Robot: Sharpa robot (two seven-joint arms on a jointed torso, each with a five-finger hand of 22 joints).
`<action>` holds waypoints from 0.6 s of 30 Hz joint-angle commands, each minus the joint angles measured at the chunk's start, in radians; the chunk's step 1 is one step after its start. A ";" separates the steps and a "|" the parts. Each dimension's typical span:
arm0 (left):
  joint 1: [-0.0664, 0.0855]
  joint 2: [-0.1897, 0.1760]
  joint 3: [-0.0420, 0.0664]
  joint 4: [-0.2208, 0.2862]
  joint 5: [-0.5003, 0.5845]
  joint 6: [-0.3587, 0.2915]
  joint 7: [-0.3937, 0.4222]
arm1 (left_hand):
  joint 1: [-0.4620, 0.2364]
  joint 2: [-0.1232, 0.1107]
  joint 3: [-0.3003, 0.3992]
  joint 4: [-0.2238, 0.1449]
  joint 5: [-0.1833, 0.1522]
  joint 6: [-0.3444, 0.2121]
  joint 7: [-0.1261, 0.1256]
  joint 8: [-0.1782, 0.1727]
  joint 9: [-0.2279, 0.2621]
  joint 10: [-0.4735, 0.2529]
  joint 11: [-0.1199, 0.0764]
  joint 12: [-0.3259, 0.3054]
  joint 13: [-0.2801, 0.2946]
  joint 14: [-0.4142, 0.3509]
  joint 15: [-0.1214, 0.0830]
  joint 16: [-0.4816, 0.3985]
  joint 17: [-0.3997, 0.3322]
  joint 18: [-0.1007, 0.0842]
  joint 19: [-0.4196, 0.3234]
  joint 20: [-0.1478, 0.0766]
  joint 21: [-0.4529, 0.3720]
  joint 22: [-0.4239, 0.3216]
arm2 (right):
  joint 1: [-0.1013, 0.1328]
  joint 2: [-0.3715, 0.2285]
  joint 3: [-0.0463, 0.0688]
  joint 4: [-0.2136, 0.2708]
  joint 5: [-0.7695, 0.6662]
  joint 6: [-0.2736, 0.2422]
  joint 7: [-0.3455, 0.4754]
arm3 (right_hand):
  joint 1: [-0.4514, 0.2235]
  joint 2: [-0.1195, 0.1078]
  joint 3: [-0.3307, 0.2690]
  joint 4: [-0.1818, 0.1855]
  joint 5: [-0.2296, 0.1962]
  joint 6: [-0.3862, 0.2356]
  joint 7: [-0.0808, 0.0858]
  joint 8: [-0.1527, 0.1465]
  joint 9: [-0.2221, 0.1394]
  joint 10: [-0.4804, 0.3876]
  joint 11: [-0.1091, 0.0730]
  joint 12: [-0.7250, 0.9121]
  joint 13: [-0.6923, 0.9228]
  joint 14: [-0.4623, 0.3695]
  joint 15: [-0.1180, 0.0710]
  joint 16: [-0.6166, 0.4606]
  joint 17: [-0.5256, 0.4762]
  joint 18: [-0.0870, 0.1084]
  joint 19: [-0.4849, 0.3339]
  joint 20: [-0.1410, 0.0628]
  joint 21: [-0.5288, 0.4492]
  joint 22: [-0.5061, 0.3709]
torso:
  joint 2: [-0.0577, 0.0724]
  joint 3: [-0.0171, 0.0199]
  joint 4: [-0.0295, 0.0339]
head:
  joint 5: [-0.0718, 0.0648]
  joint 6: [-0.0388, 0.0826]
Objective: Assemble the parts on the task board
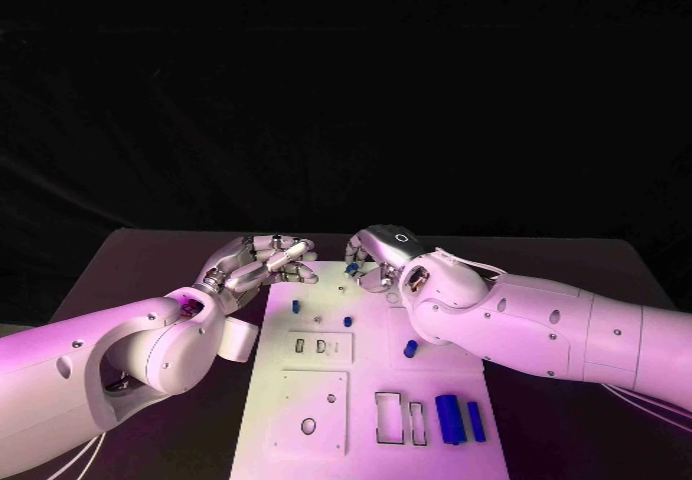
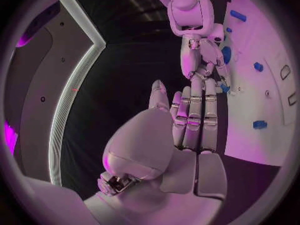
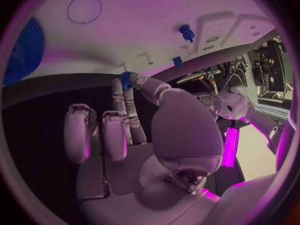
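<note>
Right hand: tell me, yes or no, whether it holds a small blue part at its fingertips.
Yes. In the right wrist view the right hand pinches a small blue part at its fingertips, above the task board.

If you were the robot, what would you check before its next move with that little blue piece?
1. Small blue part pinched in the right hand: ok.
2. Left hand free, fingers apart: ok.
3. Both hands at the far end of the task board: ok.
4. Hands apart from each other: ok.
5. Target slot for the part identified: cannot tell.
6. Two blue bars lying undisturbed near the board's near end: ok.
</note>
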 commanded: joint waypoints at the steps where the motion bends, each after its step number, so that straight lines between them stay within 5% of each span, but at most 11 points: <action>1: 0.002 0.003 0.001 0.001 -0.004 0.004 0.004 | -0.003 0.001 -0.026 0.002 -0.004 -0.008 0.000 -0.006 0.002 -0.007 -0.002 -0.004 0.001 -0.008 0.000 0.007 0.002 0.007 -0.007 0.003 0.006 0.001 | 0.001 0.007 0.000 -0.007 -0.003 0.025 0.003 | 0.016 0.014 0.007 -0.001 0.007 -0.007 0.001 0.002 0.001 0.012 -0.017 -0.002 0.002 0.068 -0.001 0.006 0.075 -0.010 0.001 -0.003 0.004 0.024 | 0.002 -0.0008 0.0001 | 0.001 0.000; 18: 0.003 0.006 0.001 -0.001 -0.004 0.005 0.002 | -0.004 0.001 -0.026 0.002 -0.004 -0.008 0.000 -0.006 0.003 -0.008 -0.002 -0.004 0.002 -0.009 0.001 0.008 0.003 0.007 -0.008 0.003 0.006 0.001 | -0.003 0.033 -0.001 -0.035 0.014 0.053 0.016 | 0.010 0.011 0.006 0.002 0.008 -0.010 0.002 0.000 0.002 0.010 -0.016 -0.004 0.004 0.067 0.001 0.005 0.072 -0.009 -0.002 -0.001 0.001 0.021 | 0.005 0.0006 -0.0015 | 0.008 -0.006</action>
